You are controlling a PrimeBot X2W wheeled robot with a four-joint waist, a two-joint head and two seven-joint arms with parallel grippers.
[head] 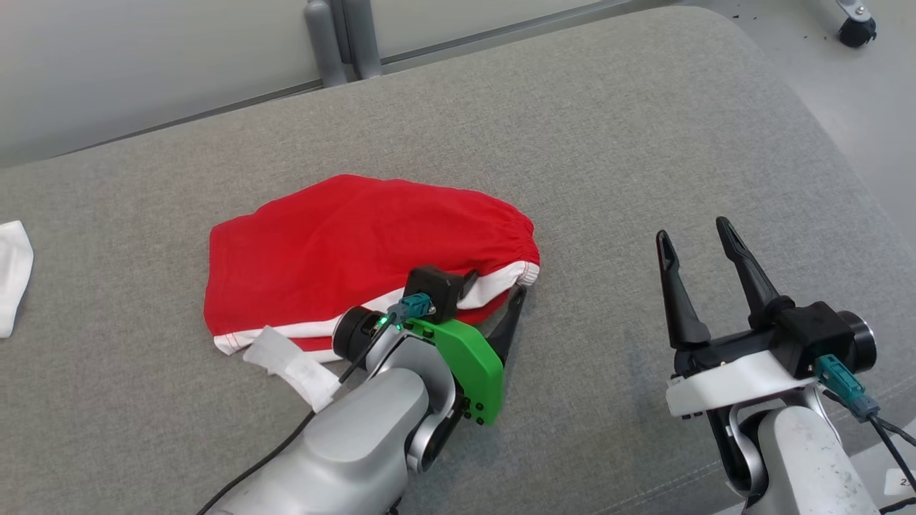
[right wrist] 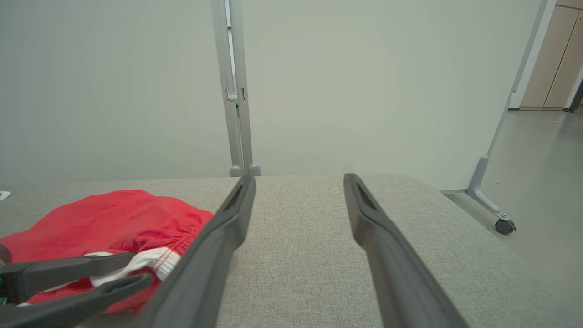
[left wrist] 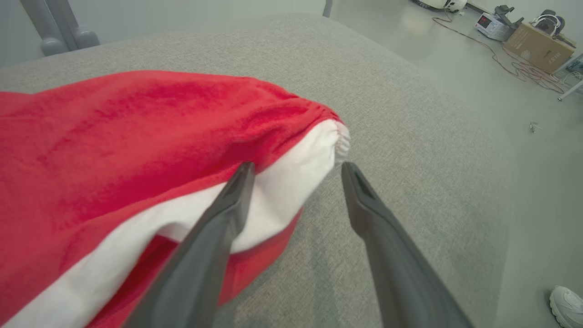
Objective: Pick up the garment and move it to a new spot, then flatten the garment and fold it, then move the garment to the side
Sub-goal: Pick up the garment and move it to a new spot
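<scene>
The garment, red shorts with white trim and an elastic waistband, lies folded over on the grey cushion. My left gripper is at its right-hand waistband corner and stands open. In the left wrist view the garment's white band lies between the two fingers of the left gripper, and the left finger rests on the cloth. The right wrist view shows the left gripper with its fingers apart around that white edge of the garment. My right gripper hovers open to the right, over bare cushion, holding nothing.
A white cloth lies at the cushion's left edge. A white tag sticks out by the garment's near hem. Grey partition posts stand behind the cushion. Floor, a caster and a shoe lie to the right.
</scene>
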